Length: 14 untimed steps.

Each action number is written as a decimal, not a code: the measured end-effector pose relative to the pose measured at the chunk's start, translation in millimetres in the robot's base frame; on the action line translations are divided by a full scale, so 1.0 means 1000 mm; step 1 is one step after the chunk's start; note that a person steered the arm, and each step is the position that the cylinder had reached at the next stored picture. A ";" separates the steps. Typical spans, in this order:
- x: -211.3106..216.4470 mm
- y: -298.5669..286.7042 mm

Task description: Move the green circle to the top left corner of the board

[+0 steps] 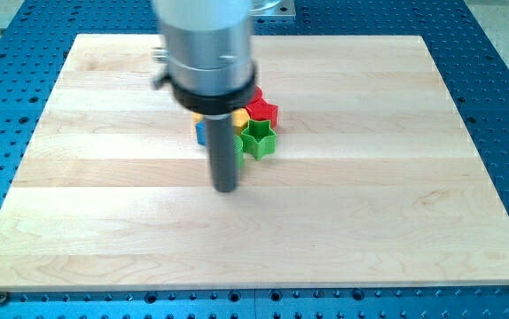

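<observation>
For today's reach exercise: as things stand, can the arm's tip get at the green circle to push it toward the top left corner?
Probably yes. My tip sits just below the cluster, where the rod hides the green circle, and only bare board surrounds it. The green star lies to its right.

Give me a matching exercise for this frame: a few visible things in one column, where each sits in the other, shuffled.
Things:
1. my tip
2. green star block
3. red block
4. blue block

Places:
A. peeking out at the view's left of the rod
B. on bare wood, toward the view's bottom from the cluster
C. toward the view's top from the green star, touching it
D. at the view's right of the rod, on the cluster's bottom edge

Pairs: 1-B, 2-D, 3-C, 4-A. The green circle is hidden behind the rod.
</observation>
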State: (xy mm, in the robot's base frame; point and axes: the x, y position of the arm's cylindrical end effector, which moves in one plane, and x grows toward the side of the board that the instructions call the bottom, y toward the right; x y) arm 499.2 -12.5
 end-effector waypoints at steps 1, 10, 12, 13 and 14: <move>-0.025 0.101; -0.078 0.060; -0.025 -0.048; 0.009 -0.076; -0.005 -0.148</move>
State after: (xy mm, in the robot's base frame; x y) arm 494.2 -160.7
